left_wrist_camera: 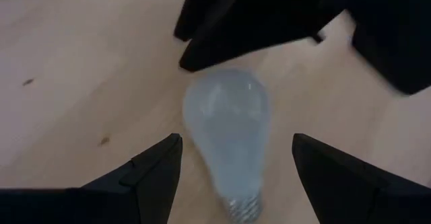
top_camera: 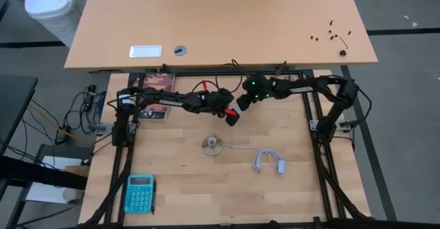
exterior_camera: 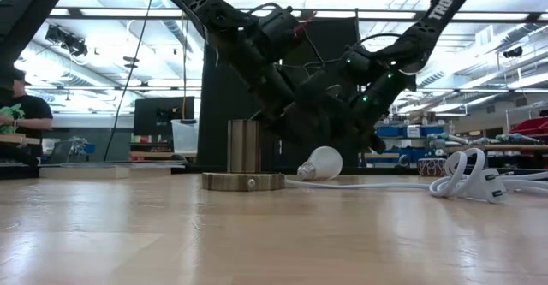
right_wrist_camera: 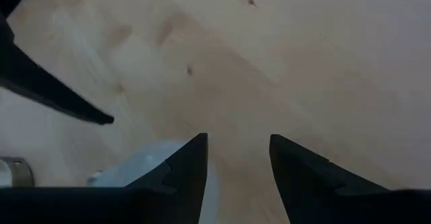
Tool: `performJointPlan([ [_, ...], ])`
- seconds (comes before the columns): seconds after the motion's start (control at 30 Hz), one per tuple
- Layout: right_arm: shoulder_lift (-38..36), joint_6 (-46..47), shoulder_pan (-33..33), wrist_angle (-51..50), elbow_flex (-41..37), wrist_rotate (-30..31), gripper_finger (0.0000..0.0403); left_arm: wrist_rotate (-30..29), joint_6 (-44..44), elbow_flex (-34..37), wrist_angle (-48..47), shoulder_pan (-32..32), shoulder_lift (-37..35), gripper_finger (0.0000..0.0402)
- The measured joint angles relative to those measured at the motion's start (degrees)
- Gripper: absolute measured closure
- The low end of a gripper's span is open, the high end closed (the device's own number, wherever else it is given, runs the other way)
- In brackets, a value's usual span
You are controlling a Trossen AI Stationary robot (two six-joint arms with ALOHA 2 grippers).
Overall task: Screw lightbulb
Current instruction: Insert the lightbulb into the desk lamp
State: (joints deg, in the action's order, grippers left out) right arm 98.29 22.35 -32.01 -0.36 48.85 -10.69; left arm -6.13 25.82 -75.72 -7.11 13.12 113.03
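Lightbulb [left_wrist_camera: 225,126] lies flat between both pincers, nearer the desk's far edge.
Left pincer [left_wrist_camera: 236,177] released, straddling its long axis, base toward it; right pincer [right_wrist_camera: 237,167] released, alongside.

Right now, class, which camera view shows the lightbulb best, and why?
The left wrist view: the lightbulb lies whole on the table, glass and screw base, unobstructed. The low view shows it small, below the arms. The right wrist view catches only a white edge. The high view hides it.
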Motion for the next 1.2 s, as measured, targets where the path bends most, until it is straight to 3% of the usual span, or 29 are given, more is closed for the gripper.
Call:
performJointPlan([
  [0.23,0.0,0.0,0.0,-3.6,-0.1,-2.3,0.0234,7.3,-1.8,0.0,2.1,-0.5,1.8,0.0118],
  [0.4,0.0,1.6,1.0,-3.6,-0.1,-4.5,0.0234,2.3,-8.8,-0.3,2.8,-2.4,1.8,0.0118],
  [0.67,-1.9,4.3,2.4,-6.3,-0.2,-4.5,0.0234,4.0,-10.7,-1.2,1.3,-3.1,1.8,0.0118],
  [1.0,-13.1,4.0,3.0,-21.0,-1.1,0.2,0.0234,5.3,-12.1,-1.2,0.1,-3.8,1.8,0.0117],
  [1.2,-16.6,8.2,6.6,-19.0,-7.0,-0.2,0.0234,4.6,-12.3,-1.3,-3.0,-4.2,1.8,0.0117],
])
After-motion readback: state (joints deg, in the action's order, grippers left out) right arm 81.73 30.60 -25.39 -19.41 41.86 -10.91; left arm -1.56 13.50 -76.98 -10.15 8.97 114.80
